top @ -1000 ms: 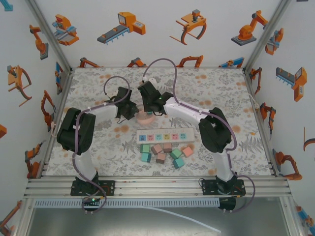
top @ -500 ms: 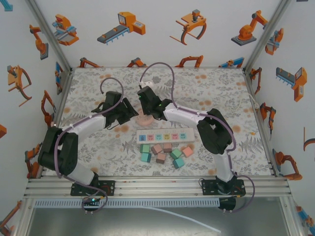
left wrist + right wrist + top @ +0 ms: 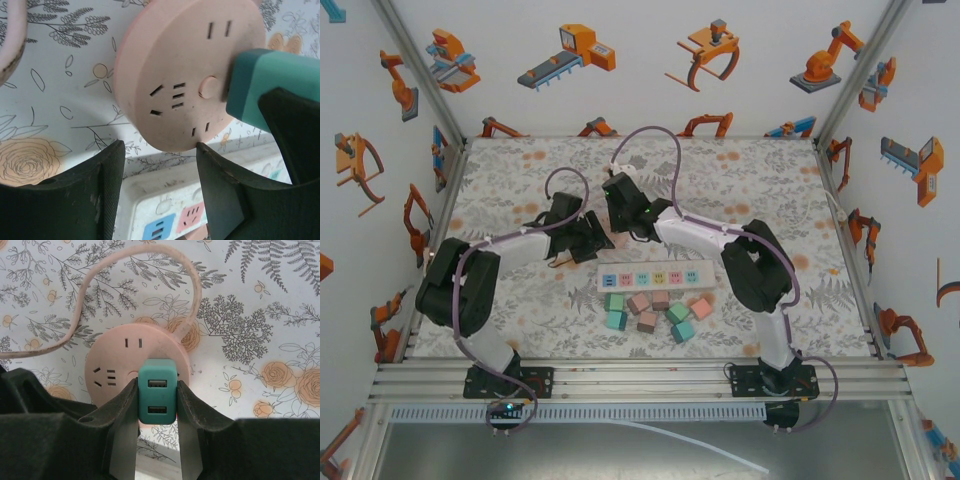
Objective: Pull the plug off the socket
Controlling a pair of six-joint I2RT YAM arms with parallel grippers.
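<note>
A teal two-port USB plug (image 3: pixel 157 397) sits plugged into a round pink socket (image 3: pixel 115 360) with a pink cord (image 3: pixel 125 270) looping away. My right gripper (image 3: pixel 157 385) is shut on the plug's two sides. In the left wrist view the same pink socket (image 3: pixel 185 75) lies just beyond my open left gripper (image 3: pixel 159 150), whose right fingertip touches the disc's rim; the plug (image 3: pixel 260 85) shows at its right. From above, the left gripper (image 3: pixel 595 238) and right gripper (image 3: pixel 623 222) meet over the socket and hide it.
A long white power strip (image 3: pixel 655 277) with pastel outlets lies just in front of the socket, its blue and pink outlets (image 3: pixel 172 222) under my left jaws. Several pastel blocks (image 3: pixel 650 310) sit nearer the bases. Patterned walls ring the floral mat.
My left arm has swung its gripper right and nearer, up against the pink socket. The right gripper has stayed on the plug, shifting only slightly.
</note>
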